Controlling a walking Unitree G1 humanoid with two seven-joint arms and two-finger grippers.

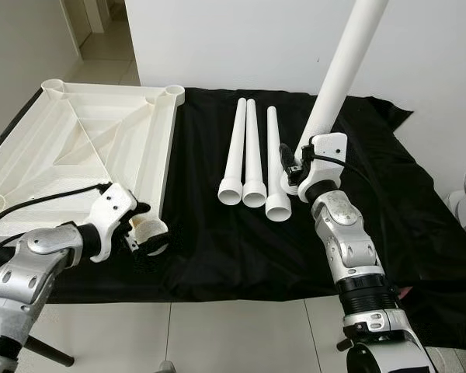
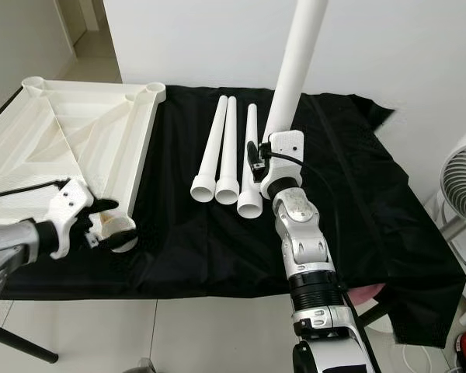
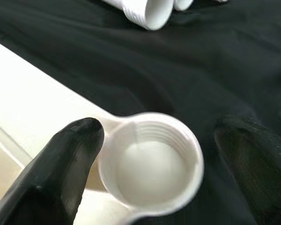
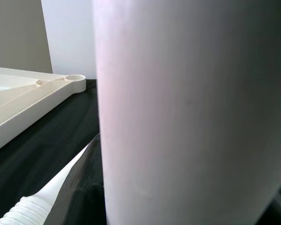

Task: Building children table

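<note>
A white plastic tabletop (image 1: 85, 140) lies upside down on the black cloth, with round threaded sockets at its corners. My left gripper (image 1: 144, 229) is open around the near right corner socket (image 3: 150, 161), one finger (image 3: 61, 168) on each side. My right gripper (image 1: 291, 171) is shut on a long white table leg (image 1: 338, 70), holding it nearly upright above the cloth. Three more white legs (image 1: 252, 155) lie side by side on the cloth, threaded ends toward me.
The black cloth (image 1: 388, 202) covers the work surface and hangs over its near edge. A white wall stands behind. A white fan (image 2: 462, 183) is at the far right. Tiled floor (image 1: 241, 334) lies below.
</note>
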